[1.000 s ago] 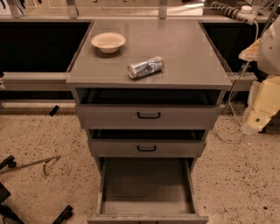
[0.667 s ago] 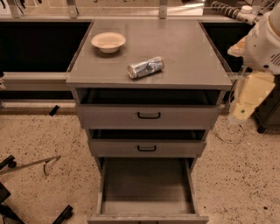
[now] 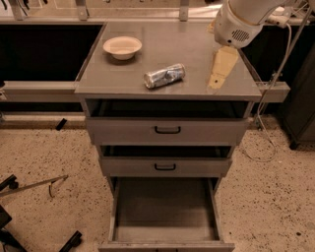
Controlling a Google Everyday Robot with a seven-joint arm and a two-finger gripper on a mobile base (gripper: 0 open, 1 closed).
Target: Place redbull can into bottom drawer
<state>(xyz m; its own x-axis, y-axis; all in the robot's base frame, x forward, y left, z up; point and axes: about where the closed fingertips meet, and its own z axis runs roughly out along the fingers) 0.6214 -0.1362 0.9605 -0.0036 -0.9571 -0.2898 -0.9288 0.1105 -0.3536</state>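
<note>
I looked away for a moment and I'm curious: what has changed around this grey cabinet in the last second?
The robot's cream gripper swung from beside the cabinet in over its grey top, nearer the slim silver redbull can. It holds nothing. The can lies on its side as before, the cream bowl has not moved, and the deep grey bottom drawer stays open and empty.

Single arm (image 3: 256, 7) extends from the upper right corner; white rounded wrist housing (image 3: 237, 23) angled downward, cream gripper (image 3: 215, 83) hanging beneath it at upper right, pointing down
</note>
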